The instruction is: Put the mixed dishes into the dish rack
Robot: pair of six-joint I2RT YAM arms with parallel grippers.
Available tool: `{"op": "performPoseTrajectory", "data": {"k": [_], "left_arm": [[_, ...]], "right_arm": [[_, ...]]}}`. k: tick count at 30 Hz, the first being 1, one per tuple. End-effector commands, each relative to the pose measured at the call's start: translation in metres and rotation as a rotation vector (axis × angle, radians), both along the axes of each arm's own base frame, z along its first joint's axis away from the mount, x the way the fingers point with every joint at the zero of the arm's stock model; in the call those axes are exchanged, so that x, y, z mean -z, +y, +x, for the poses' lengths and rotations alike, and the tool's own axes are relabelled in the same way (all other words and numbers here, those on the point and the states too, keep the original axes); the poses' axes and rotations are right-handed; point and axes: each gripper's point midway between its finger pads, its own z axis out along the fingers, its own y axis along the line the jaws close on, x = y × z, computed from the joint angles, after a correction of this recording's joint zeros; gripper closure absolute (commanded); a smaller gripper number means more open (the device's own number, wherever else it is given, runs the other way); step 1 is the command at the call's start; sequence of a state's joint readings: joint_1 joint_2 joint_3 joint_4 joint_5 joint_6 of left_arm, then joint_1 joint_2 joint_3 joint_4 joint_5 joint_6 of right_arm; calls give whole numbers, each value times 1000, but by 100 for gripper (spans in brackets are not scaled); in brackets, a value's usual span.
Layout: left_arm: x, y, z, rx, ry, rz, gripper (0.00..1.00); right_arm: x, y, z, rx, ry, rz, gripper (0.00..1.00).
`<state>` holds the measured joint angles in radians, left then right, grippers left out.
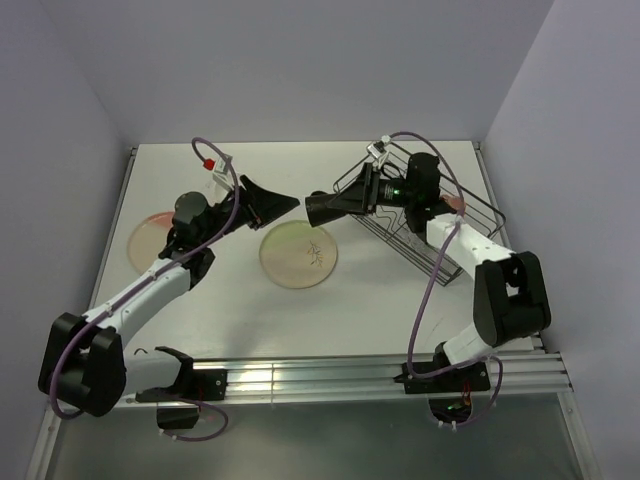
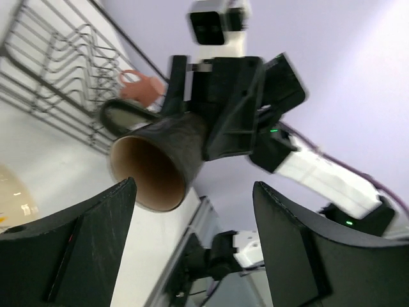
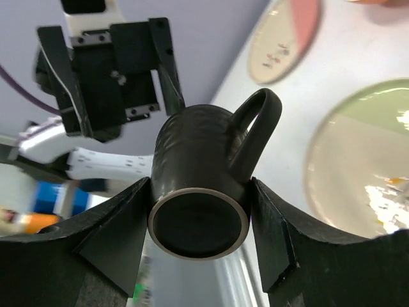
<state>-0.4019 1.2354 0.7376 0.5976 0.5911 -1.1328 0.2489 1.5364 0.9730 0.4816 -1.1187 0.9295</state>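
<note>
The right gripper (image 3: 199,192) clamps the brown cup (image 3: 192,153) sideways at mid-frame in the top view, mouth toward the left gripper (image 2: 195,185), which is spread wide and empty just beside it. Lower in that view lies the cream-green plate (image 1: 298,254), with the pink-cream plate (image 1: 152,240) far left and the dish rack (image 2: 57,64) at right, holding a pink cup (image 2: 144,86).
</note>
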Motion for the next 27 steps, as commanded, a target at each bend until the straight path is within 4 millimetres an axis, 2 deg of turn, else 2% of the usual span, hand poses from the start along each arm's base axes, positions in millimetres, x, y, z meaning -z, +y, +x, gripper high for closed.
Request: {"op": "performPoseTrajectory", "data": {"k": [1, 2, 3, 4, 5, 6, 7, 8, 9, 10, 12, 14, 15, 22, 27], "left_arm": [[3, 12, 5, -67, -61, 101, 20], [2, 15, 4, -77, -75, 120, 20], [11, 18, 4, -91, -47, 154, 20], [11, 22, 4, -107, -73, 185, 20], [15, 24, 4, -116, -68, 205, 19], [17, 29, 6, -138, -66, 224, 19], [22, 32, 4, -147, -67, 250, 19], [24, 35, 4, -159, -65, 263, 19], [30, 40, 5, -181, -46, 283, 19], [31, 44, 4, -192, -57, 298, 18], [35, 50, 5, -219, -54, 322, 18], [43, 58, 6, -251, -38, 357, 16], [46, 61, 7, -265, -29, 368, 16], [72, 76, 8, -305, 22, 422, 16], [80, 81, 7, -315, 33, 439, 16]], "right_arm": [[-38, -17, 0, 16, -297, -111, 100], [-26, -23, -5, 16, -249, -165, 100], [-32, -30, -4, 22, -354, -208, 100], [-25, -42, -8, 35, -313, -252, 100], [-21, -51, -5, 38, -380, -295, 100], [-28, -59, -6, 44, -406, -316, 100], [-19, -68, -13, 41, -347, -347, 100], [-15, -85, -6, 63, -397, -402, 100], [-18, -94, -4, 74, -412, -436, 100], [-8, -104, -12, 71, -346, -474, 100], [0, -134, -3, 121, -372, -598, 100], [12, -153, -12, 108, -362, -693, 100], [14, -168, -11, 138, -364, -771, 100], [33, -229, -24, 239, -312, -1062, 100], [47, -263, -30, 273, -224, -1144, 100]]}}
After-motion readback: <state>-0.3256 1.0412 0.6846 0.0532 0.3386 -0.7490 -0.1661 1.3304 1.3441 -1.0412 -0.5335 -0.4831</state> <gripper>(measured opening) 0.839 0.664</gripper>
